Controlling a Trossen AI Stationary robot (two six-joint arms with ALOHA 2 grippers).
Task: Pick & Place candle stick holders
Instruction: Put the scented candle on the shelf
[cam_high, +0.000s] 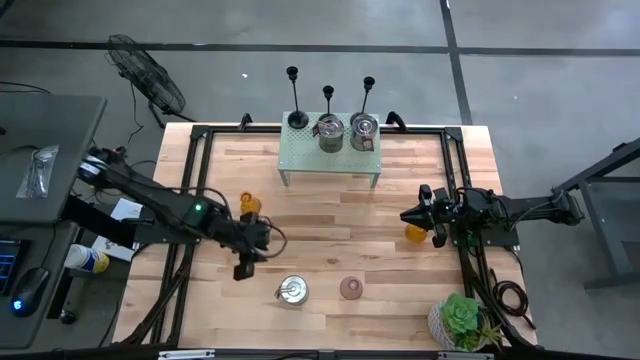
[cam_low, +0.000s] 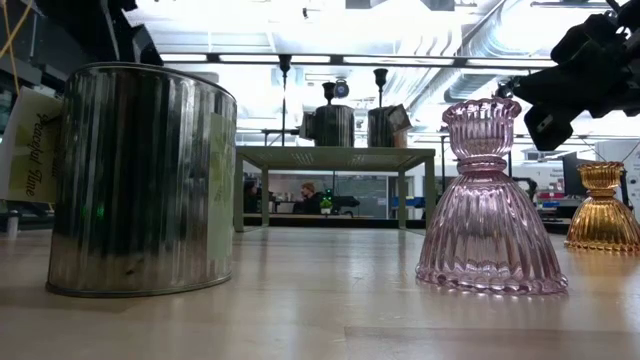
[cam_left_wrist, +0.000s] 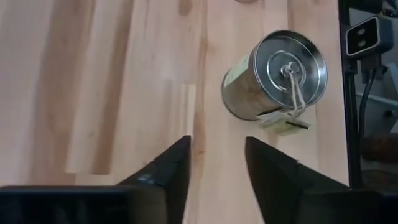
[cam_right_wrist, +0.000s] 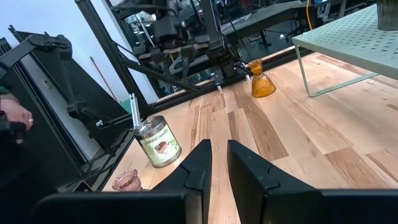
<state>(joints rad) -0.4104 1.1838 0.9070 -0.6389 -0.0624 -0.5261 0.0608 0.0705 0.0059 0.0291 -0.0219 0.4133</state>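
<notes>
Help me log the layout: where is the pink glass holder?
In the high view, the pink glass holder stands near the table's front edge, just right of the silver tin.

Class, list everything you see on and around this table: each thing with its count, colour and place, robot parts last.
candlesticks: three, black, on the shelf's far edge
shelf: one, pale green, table's far middle
shelf tins: two, silver, on the shelf
near tin: one, silver, near edge, tagged
amber holders: two, one by each arm
pink holder: one, beside the near tin
plant: one, green, near right corner
fan: one, black, floor beyond the left corner
left gripper: open, empty, beside the near tin
right gripper: nearly shut, empty, right side
</notes>
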